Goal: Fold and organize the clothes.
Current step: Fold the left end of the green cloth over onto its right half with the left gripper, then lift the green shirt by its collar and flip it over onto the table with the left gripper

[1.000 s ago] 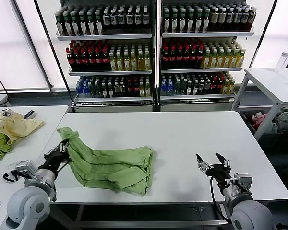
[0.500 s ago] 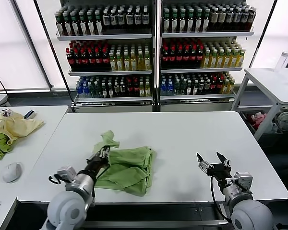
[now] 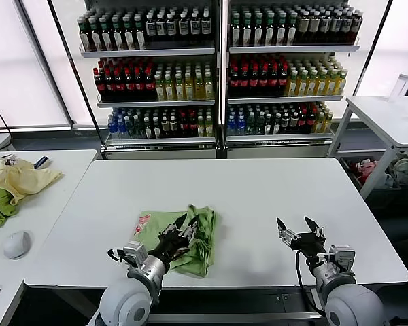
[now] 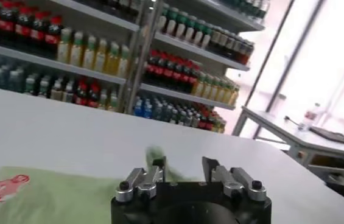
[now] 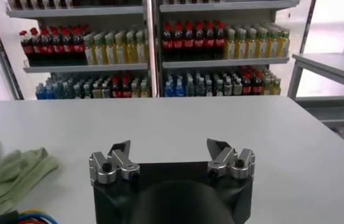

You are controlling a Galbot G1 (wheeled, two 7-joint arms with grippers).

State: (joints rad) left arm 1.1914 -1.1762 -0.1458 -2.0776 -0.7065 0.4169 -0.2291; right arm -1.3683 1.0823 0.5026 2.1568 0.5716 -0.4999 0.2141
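We are seeing light green polo shirt [image 3: 180, 236] lying folded on white tabletop [image 3: 258, 197], near front edge, left of centre, red-and-white print facing up. Left gripper [image 3: 185, 226] is hovering over shirt's folded middle, fingers parted, gripping nothing. Right gripper [image 3: 298, 229] is waiting wide open, empty, well apart from shirt.

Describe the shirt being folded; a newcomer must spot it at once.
On the big white table before the drinks shelves, near its front edge, lies a light green shirt, folded, under the left pincer. Unlike the yellow garment on the side table, it bears a red-and-white print.
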